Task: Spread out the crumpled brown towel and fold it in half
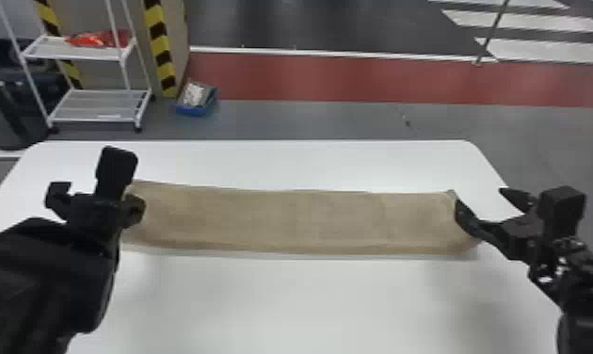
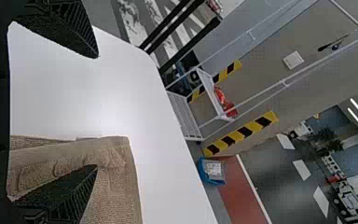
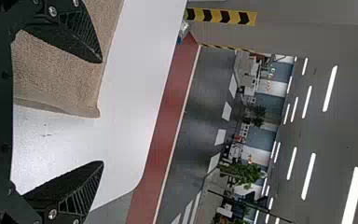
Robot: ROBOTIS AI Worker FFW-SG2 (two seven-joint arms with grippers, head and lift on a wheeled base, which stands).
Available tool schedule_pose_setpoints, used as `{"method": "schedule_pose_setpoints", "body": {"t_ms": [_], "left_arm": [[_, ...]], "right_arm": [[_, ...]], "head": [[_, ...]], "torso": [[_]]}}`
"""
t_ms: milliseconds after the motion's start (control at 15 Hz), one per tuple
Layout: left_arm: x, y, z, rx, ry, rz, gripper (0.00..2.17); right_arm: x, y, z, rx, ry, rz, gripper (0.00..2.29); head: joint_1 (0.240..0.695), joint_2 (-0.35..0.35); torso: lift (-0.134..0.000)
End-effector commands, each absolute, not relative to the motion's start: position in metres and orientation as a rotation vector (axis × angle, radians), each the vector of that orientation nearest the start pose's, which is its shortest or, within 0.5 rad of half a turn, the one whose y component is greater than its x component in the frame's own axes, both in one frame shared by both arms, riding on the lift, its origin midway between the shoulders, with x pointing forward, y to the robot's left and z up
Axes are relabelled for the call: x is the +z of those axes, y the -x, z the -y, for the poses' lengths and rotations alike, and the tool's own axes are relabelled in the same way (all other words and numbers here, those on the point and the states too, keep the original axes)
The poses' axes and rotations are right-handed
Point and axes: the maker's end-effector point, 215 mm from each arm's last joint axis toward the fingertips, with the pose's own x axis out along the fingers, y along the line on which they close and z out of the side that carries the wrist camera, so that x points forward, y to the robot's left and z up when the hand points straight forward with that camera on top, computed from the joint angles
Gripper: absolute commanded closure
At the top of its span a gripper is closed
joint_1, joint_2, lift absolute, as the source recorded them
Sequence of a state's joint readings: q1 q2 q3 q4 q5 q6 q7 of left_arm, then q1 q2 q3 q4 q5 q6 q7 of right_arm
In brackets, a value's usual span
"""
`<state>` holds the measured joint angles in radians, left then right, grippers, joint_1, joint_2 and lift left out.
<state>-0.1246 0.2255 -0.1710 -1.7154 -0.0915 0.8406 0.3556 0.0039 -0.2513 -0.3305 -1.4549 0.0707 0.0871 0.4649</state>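
Though nubbly in texture, a neatly oblong brown towel [image 1: 286,221] between left gripper [image 1: 97,199] and right gripper [image 1: 481,197], both agape.

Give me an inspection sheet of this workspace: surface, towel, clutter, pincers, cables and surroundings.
Surface: white table, faint dark marks beyond the towel's right end
Towel: brown, a long crosswise strip, rumpled at its left end
Clutter: nothing seen
Left pincer: open, one finger over the towel's left end
Right pincer: open, one finger over the towel's right end
Cables: nothing seen
Surroundings: white rack holding a red item, blue bin beyond the table
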Motion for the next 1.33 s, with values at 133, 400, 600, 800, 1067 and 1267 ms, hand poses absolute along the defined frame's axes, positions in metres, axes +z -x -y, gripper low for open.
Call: {"method": "schedule_pose_setpoints", "body": {"t_ms": [133, 400, 600, 800, 1067, 1267], "left_arm": [[-0.403, -0.579, -0.345, 0.211, -0.217, -0.539, 0.05], [-0.401, -0.585, -0.336, 0.135, -0.111, -0.551, 0.05], [-0.399, -0.588, -0.331, 0.115, -0.106, -0.559, 0.05], [-0.418, -0.574, -0.333, 0.113, -0.121, -0.676, 0.09], [-0.42, -0.574, -0.329, 0.108, -0.133, -0.682, 0.09], [-0.422, -0.574, -0.329, 0.11, -0.136, -0.687, 0.09]], "right_arm": [[-0.407, -0.558, 0.447, 0.083, 0.196, -0.327, 0.13], [-0.414, -0.559, 0.459, 0.055, 0.171, -0.383, 0.13], [-0.424, -0.556, 0.466, 0.036, 0.145, -0.44, 0.15], [-0.425, -0.555, 0.474, 0.026, 0.143, -0.456, 0.15], [-0.422, -0.554, 0.479, 0.019, 0.146, -0.45, 0.15], [-0.42, -0.554, 0.479, 0.021, 0.145, -0.443, 0.15]], "head": [[0.695, -0.086], [0.695, -0.106], [0.695, -0.121], [0.695, -0.128], [0.695, -0.14], [0.695, -0.144]], "torso": [[-0.123], [-0.123], [-0.123], [-0.123], [-0.123], [-0.123]]}}
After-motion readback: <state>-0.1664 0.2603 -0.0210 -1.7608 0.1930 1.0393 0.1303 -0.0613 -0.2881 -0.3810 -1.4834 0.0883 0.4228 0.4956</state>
